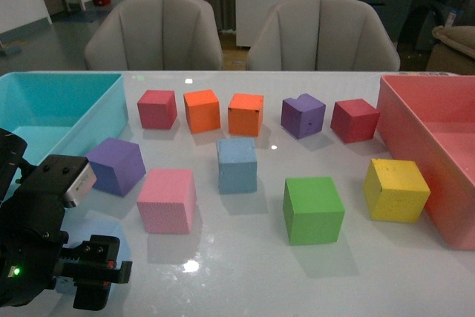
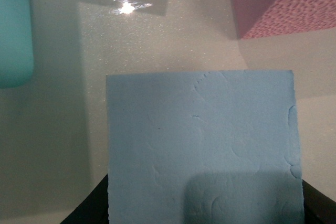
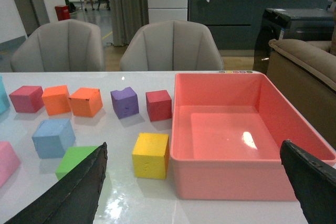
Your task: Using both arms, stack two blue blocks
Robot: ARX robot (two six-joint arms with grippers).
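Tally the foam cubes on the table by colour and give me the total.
Red cubes: 2
Orange cubes: 2
Purple cubes: 2
Blue cubes: 2, the paler one seen mainly in the left wrist view
Pink cube: 1
Green cube: 1
Yellow cube: 1
Total: 11

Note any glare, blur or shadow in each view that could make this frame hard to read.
Front view: sharp, with bright glare on the glossy table; the left arm is nearly black at the lower corner. Left wrist view: the pale blue block fills the lower middle of the frame, soft, its lower part in shadow. Right wrist view: crisp, one glare patch on the pink bin floor.
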